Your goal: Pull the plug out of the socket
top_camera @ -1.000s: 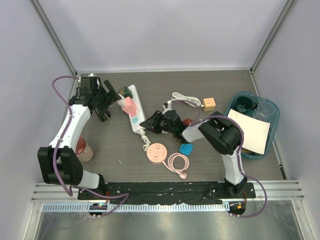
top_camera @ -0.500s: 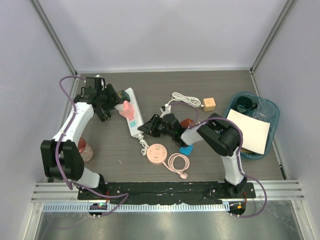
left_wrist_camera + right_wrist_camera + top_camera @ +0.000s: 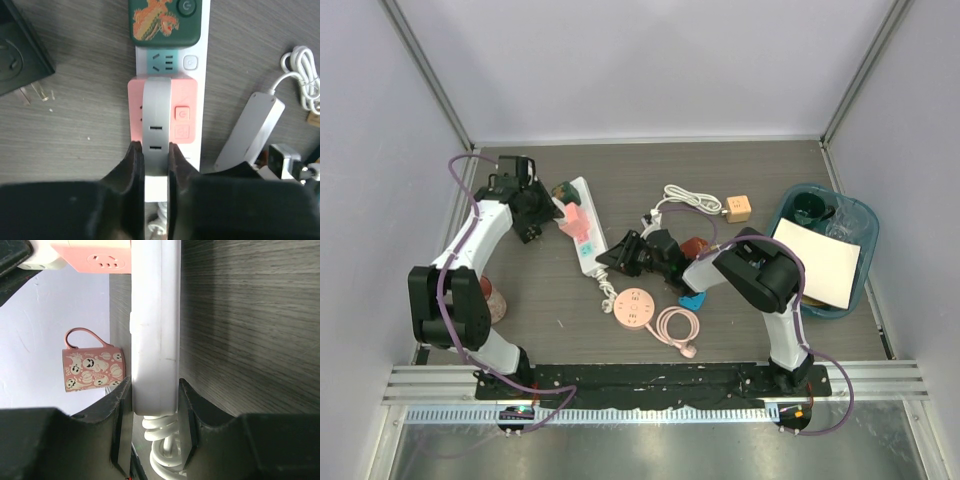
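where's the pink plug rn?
The pink plug is left of centre in the top view, seated in the white power strip beside the green adapter, with the left gripper clamped on the white-grey plug stuck into it.

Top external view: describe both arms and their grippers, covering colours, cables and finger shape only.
The left arm and right arm share one build: white links between bulky black joints, on a black base plate. A purple cable loops loosely along each. The left gripper and right gripper are all black, with two matte fingers that taper toward rounded tips.
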Controlling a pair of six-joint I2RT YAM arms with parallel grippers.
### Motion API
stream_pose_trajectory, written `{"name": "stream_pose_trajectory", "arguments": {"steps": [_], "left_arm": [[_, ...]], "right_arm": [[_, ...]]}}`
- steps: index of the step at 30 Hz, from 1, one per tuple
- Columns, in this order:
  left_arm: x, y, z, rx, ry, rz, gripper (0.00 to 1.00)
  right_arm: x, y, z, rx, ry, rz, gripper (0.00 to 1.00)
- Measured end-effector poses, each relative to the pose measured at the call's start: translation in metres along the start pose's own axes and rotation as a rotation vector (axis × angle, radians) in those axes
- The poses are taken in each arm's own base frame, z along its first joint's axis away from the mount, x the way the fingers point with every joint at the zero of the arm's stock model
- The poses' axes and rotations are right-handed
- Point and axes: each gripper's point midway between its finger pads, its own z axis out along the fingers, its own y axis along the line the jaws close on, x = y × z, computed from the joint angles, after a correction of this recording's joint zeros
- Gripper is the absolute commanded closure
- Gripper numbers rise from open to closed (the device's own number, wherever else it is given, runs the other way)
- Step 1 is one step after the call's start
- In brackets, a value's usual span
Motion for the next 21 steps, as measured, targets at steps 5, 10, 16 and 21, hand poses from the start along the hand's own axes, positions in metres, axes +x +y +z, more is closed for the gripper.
{"name": "stream_pose_trajectory", "arguments": {"steps": [5, 10, 16, 21], "left_arm": [[0.001, -0.003, -0.001, 0.014, 0.006, -0.001, 1.0], [0.004, -0.007, -0.002, 0.037, 0.023, -0.001, 1.0], [0.006, -0.008, -0.002, 0.04, 0.03, -0.002, 1.0], [0.008, -0.009, -0.003, 0.041, 0.037, -0.001, 1.0]], "right_arm": [[0.0, -0.003, -0.002, 0.004, -0.013, 0.0, 0.99], [-0.001, -0.003, -0.009, 0.019, -0.037, -0.012, 0.99], [-0.004, -0.006, -0.012, 0.038, -0.062, -0.021, 0.99], [-0.005, -0.008, -0.016, 0.051, -0.083, -0.03, 0.99]]}}
